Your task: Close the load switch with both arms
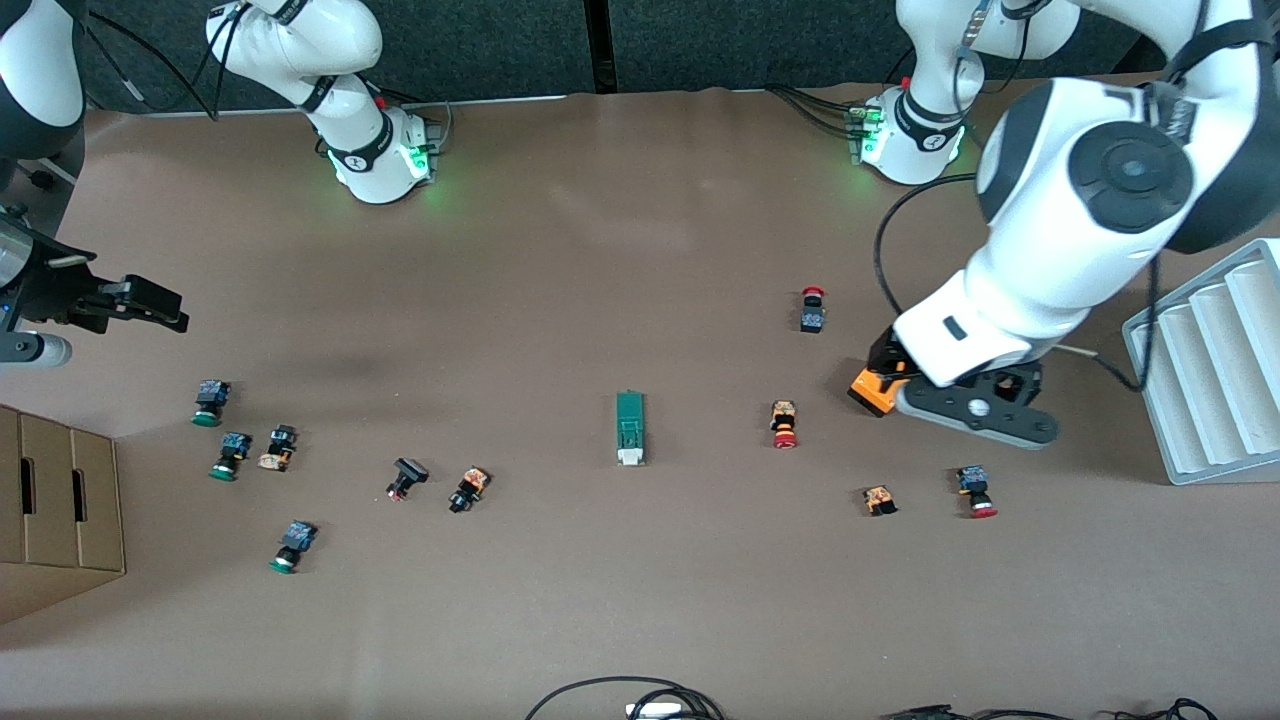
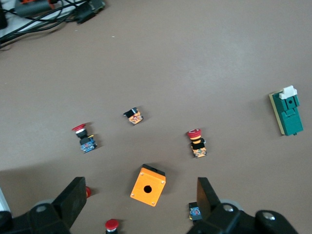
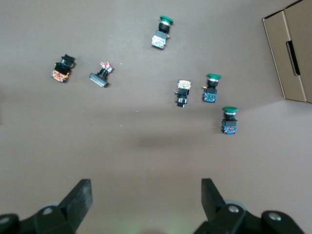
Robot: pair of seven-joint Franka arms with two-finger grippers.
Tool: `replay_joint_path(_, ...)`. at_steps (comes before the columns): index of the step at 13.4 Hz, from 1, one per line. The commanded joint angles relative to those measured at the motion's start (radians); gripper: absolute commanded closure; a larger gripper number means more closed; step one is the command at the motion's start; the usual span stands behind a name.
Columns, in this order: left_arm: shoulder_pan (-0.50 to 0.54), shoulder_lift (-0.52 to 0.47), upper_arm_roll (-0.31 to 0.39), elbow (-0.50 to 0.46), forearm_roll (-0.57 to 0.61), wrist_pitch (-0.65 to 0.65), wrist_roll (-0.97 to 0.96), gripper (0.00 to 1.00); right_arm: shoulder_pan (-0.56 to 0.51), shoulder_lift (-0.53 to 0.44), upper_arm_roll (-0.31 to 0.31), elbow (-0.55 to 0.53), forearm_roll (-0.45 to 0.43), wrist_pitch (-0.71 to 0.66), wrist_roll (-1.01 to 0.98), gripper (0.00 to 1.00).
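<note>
The load switch (image 1: 630,428), a narrow green block with a white piece at its nearer end, lies alone mid-table; it also shows in the left wrist view (image 2: 287,113). My left gripper (image 2: 140,199) is open and empty, up in the air over an orange cube with a hole (image 2: 148,185), toward the left arm's end of the table. In the front view its hand (image 1: 975,405) covers part of that cube (image 1: 868,390). My right gripper (image 1: 150,300) is open and empty over bare table at the right arm's end; its fingers (image 3: 80,195) show wide apart.
Red-capped push-buttons (image 1: 784,424) lie around the orange cube; green-capped ones (image 1: 231,455) and others (image 1: 468,488) lie toward the right arm's end. A cardboard box (image 1: 60,510) stands at that end. A grey ribbed rack (image 1: 1210,370) stands at the left arm's end. Cables (image 1: 620,695) lie at the near edge.
</note>
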Motion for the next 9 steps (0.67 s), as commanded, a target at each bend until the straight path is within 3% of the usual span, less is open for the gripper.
replay_joint_path(1,0.107,-0.049,-0.068,-0.045,0.009,-0.011,-0.002,0.00,0.003,0.017,-0.002,0.029,0.017,-0.020,0.000,0.00)
replay_joint_path(2,0.139,-0.071,-0.088,-0.074,0.009,-0.011,0.000,0.00,0.000,0.017,-0.002,0.029,0.018,-0.020,-0.001,0.00)
replay_joint_path(4,0.269,-0.114,-0.192,-0.138,0.009,-0.010,0.009,0.00,0.000,0.017,-0.002,0.029,0.018,-0.018,0.003,0.00)
replay_joint_path(7,0.283,-0.189,-0.195,-0.213,0.003,-0.007,0.000,0.00,0.003,0.017,-0.002,0.029,0.018,-0.020,0.006,0.00)
replay_joint_path(9,0.283,-0.273,-0.182,-0.313,0.003,0.022,-0.003,0.00,0.000,0.014,-0.002,0.029,0.020,-0.015,0.003,0.00)
